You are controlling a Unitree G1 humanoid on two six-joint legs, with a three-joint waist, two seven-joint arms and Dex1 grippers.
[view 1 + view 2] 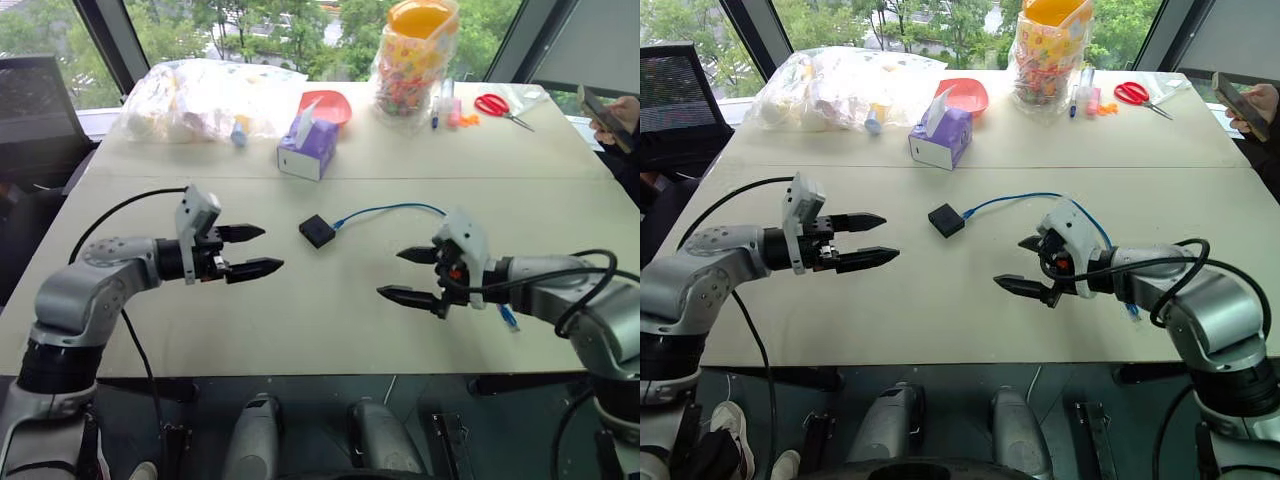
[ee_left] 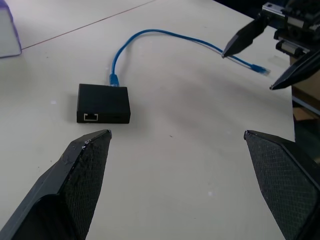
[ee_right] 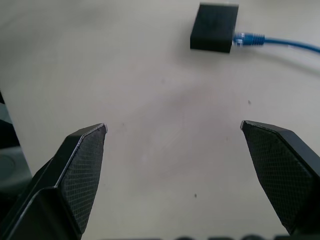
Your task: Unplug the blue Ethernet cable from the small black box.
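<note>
Beige surface point(image 1: 300, 330), two panels butted together, windows with trees behind; here is what you have on it.

Left end effector point(image 1: 256, 250): fingers spread wide, nothing between them, hovering over bare surface and pointing toward the middle.

Right end effector point(image 1: 410, 274): fingers likewise spread wide and empty, pointing back toward the left one, well apart from it.

Small black box point(image 1: 317, 231): flat on the surface, between your two end effectors and a little beyond their fingertips, touched by neither. In the left wrist view an open port faces that end effector.

Blue Ethernet cable point(image 1: 390, 210): one plug sits seated in the box on the side toward your right end effector. The cord arcs away from the box, passes behind the right end effector and ends with its free plug point(image 1: 508, 318) on the surface just beside that wrist.

Far side, well beyond both end effectors:
- purple tissue box point(image 1: 309, 148)
- red bowl point(image 1: 330, 104), just behind the tissue box
- clear plastic bag point(image 1: 200, 98) of mixed items
- jar of coloured sweets point(image 1: 414, 60) with an orange lid
- red scissors point(image 1: 500, 108)

A person's hand holding a phone point(image 1: 608, 118) shows at the far edge beyond your right end effector.
</note>
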